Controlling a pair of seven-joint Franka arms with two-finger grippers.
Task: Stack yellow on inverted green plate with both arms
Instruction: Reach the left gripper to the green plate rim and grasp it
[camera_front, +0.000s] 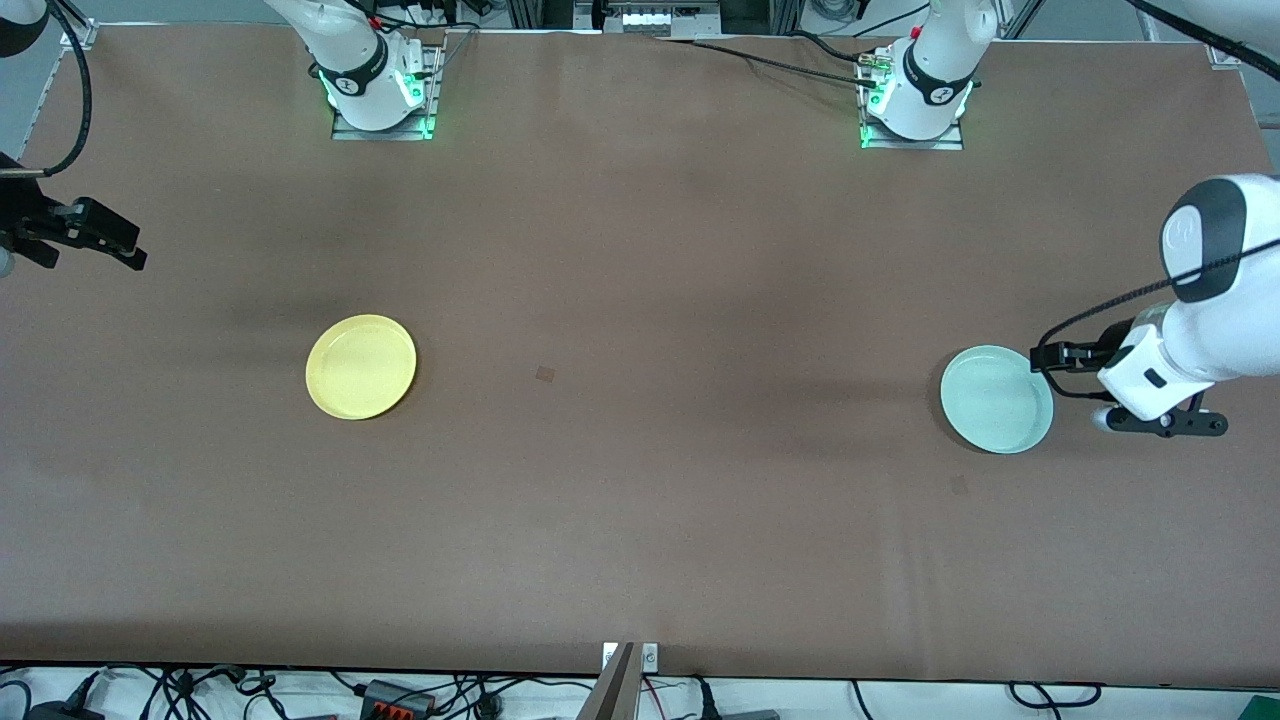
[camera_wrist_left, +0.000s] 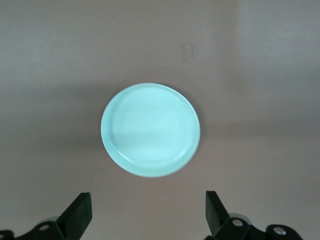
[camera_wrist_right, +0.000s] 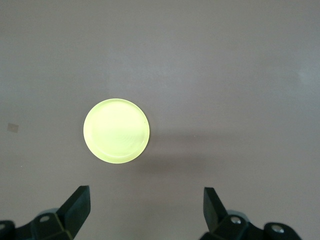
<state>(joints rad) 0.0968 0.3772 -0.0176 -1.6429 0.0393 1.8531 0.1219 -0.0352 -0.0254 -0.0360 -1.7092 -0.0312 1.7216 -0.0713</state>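
I see the green plate (camera_front: 996, 398) nearest the front camera at the left arm's end, rim up — not yet inverted. Left gripper (camera_wrist_left: 148, 215) just beside it, jaws wide, empty. Yellow plate (camera_front: 361, 366) slightly farther, toward the right arm's end; right gripper (camera_wrist_right: 146, 214) spread, empty, high over the table. Both look light, stiff, slick — I'd pinch the raised rim.

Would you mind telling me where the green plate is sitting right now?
The green plate lies rim-up on the table toward the left arm's end, just beside the open left gripper, well apart from the yellow plate.
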